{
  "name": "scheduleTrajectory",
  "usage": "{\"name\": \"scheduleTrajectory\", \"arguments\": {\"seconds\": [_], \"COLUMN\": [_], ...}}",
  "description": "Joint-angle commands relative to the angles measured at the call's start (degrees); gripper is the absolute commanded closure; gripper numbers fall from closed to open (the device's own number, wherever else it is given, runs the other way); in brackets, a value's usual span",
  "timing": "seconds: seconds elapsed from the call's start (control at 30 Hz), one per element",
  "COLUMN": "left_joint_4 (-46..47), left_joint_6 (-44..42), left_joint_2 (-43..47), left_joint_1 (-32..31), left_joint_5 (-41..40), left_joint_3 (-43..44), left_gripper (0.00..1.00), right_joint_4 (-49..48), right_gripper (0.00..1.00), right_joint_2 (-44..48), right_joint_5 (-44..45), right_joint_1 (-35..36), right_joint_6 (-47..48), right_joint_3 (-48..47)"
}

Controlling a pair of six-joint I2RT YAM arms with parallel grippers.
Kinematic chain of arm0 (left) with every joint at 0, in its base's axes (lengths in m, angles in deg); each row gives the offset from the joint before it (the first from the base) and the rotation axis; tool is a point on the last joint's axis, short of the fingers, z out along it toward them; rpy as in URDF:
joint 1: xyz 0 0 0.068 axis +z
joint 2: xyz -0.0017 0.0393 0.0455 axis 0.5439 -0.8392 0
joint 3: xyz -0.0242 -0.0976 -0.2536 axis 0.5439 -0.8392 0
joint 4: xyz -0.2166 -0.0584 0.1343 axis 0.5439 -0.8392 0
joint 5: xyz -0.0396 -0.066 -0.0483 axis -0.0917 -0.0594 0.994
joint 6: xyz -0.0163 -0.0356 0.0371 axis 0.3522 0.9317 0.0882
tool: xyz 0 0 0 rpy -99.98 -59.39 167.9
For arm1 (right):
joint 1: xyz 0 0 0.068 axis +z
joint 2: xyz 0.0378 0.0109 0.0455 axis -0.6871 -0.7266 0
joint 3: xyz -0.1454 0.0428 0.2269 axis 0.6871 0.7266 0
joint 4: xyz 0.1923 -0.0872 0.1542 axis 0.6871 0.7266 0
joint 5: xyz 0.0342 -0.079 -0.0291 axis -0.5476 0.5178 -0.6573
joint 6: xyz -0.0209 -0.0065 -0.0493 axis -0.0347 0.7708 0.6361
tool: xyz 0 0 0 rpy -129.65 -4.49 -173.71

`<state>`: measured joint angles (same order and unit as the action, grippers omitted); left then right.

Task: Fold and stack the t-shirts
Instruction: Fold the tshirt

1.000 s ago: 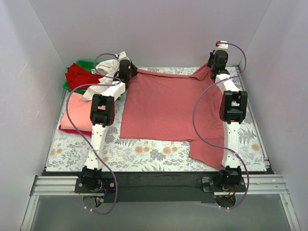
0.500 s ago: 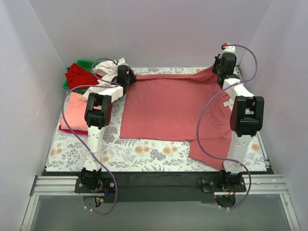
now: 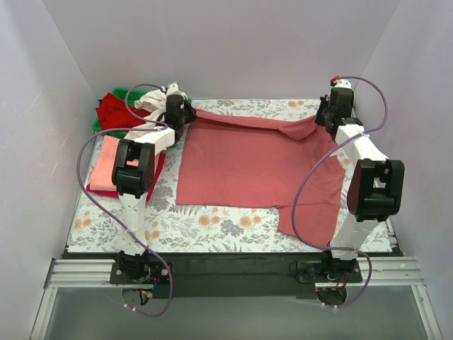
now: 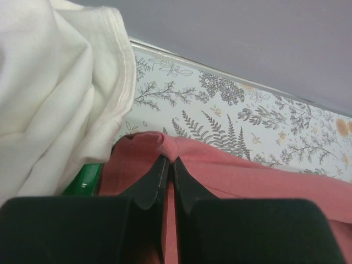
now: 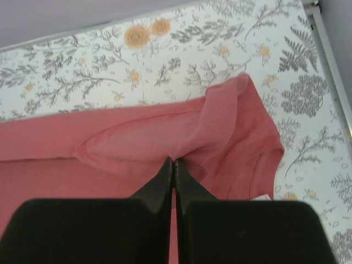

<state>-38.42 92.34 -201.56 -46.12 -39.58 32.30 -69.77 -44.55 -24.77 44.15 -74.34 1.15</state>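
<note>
left: one salmon-pink folded t-shirt [image 3: 106,161], one red cloth shirt [image 3: 112,110] and one cream-white shirt [image 3: 150,103] by the green plastic bin [image 3: 127,92] | left gripper [image 4: 168,165] pinched tight on the far-left corner of the one dusty-rose cloth t-shirt [image 3: 248,163], spread mid-table | right gripper [image 5: 172,164] clamped on its far-right corner | looks light and floppy, sags between grips, so grab the corners
</note>
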Motion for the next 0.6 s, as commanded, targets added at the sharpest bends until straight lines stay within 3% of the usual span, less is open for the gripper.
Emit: {"name": "scheduleTrajectory", "arguments": {"seconds": [0.0,0.37,0.57], "left_joint_4": [-1.12,-2.70,-9.03], "left_joint_6": [-1.31,-0.43,-3.41], "left_joint_2": [5.44,8.34,9.22], "left_joint_1": [0.51,0.51,0.51], "left_joint_5": [0.23,0.76,-1.51], "left_joint_3": [-2.42,-7.17,-5.50], "left_gripper": [1.00,1.00,1.00], "right_joint_4": [3.52,12.57,15.73], "right_gripper": [0.99,0.99,0.96], "right_joint_2": [6.04,17.12,21.87], "right_joint_5": [-0.28,1.39,-0.36], "right_joint_1": [-0.23,-0.23,-0.14], "right_joint_6": [-3.16,-9.40,-10.37], "right_joint_3": [4.13,15.13,20.39]}}
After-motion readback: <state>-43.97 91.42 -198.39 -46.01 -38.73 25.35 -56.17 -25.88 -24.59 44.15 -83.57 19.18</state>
